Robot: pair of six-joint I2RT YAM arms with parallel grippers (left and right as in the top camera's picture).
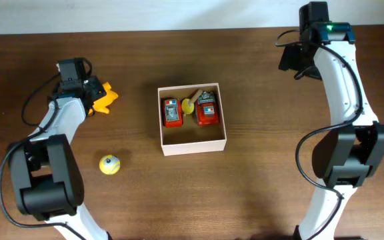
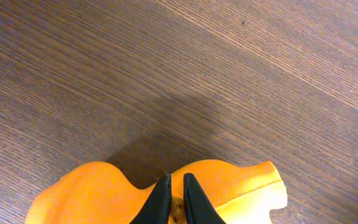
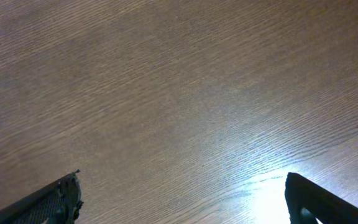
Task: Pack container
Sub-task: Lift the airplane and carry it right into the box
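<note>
Orange toy (image 2: 86, 194) clenched in the left jaws
Over the counter (image 3: 179, 93) the right jaws gape, far from the container (image 1: 193, 146)

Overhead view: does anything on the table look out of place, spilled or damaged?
Nothing looks spilled or damaged. Two toys are outside the container: a yellow round toy alone on the table to its left, and an orange toy that the left gripper grips.
</note>
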